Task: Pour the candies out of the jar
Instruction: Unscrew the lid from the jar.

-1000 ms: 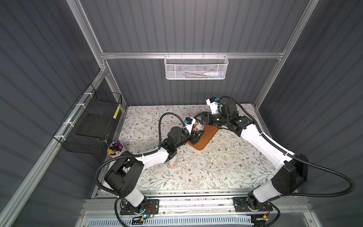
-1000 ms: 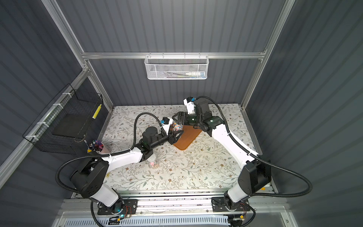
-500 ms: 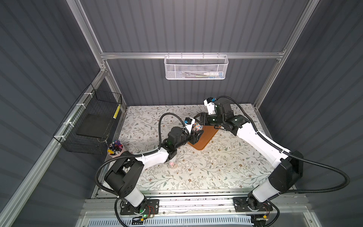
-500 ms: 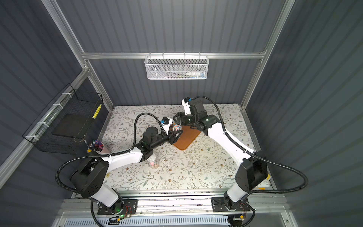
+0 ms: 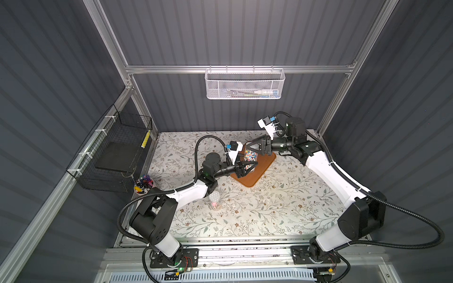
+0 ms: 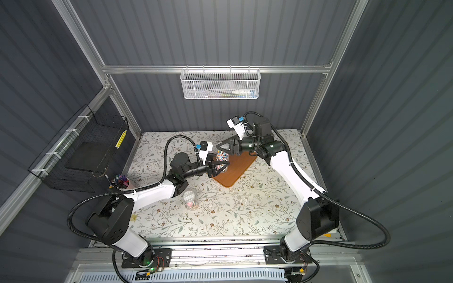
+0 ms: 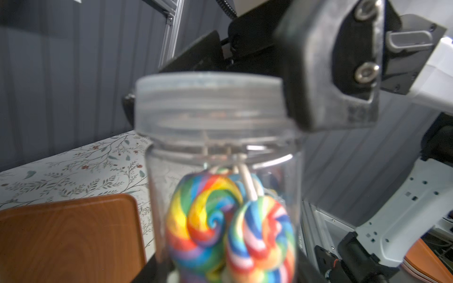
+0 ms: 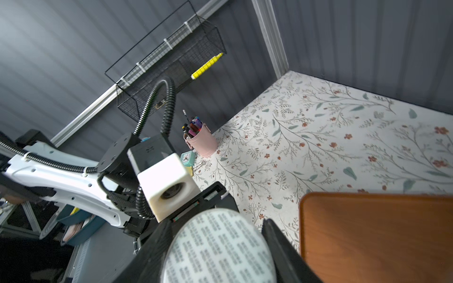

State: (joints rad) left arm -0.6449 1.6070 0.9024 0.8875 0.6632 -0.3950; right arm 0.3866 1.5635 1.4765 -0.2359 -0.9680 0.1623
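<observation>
Jar gripped low in left gripper, lid pinched by right gripper, candies inside, above tray.

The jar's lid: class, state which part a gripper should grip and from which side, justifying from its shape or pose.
Take the lid by its straight side wall, fingers on opposite sides, coming nearly level from the right. It is a round, flat cap atop an upright jar, and the left gripper holds the jar's body, so only the top is free. The right gripper clasps it so.
</observation>
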